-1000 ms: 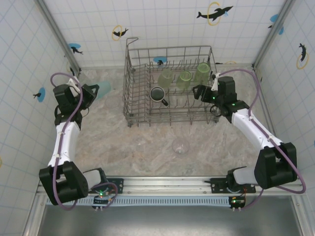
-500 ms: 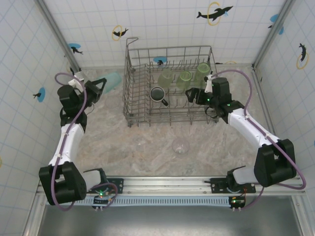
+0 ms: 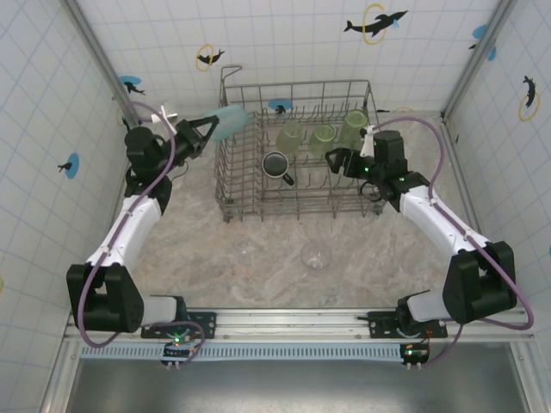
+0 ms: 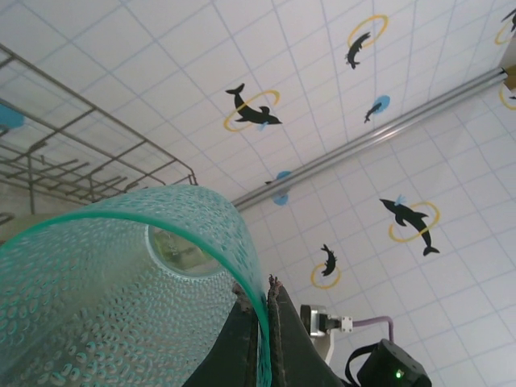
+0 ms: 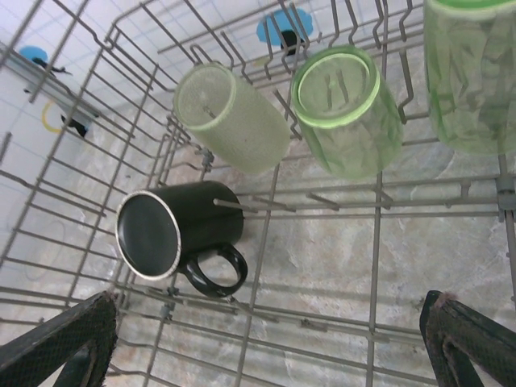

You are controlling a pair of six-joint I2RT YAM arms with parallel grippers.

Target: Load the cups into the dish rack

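Nearest, 1 clear tumbler (image 3: pixel 316 255) stands alone on the counter (image 3: pixel 207 249), just in front of the dish rack (image 3: pixel 225 185) and not yet loaded. It looks the easier reach for the right arm. Inside the rack, the dark mug (image 5: pixel 173 234) sits tilted among the tines near the left wall, handle toward the near side, where the wires should keep it from rolling. The right tool (image 3: pixel 336 162) hovers over the rack's right half with its fingers spread wide and nothing between them, likely free for another cup. Further in, 3 green tumblers (image 5: pixel 347 109) lean in a row on the tines, tipped over, which would let them drain. Farthest left, the left tool (image 3: pixel 207 129) is closed on the teal tumbler (image 3: pixel 228 123), its fingers (image 4: pixel 246 322) pinching the wall at the rim, 1 inside and 1 outside. That grip carries the cup sideways in the air, just at the rack's far left corner, apparently to clear the tall side
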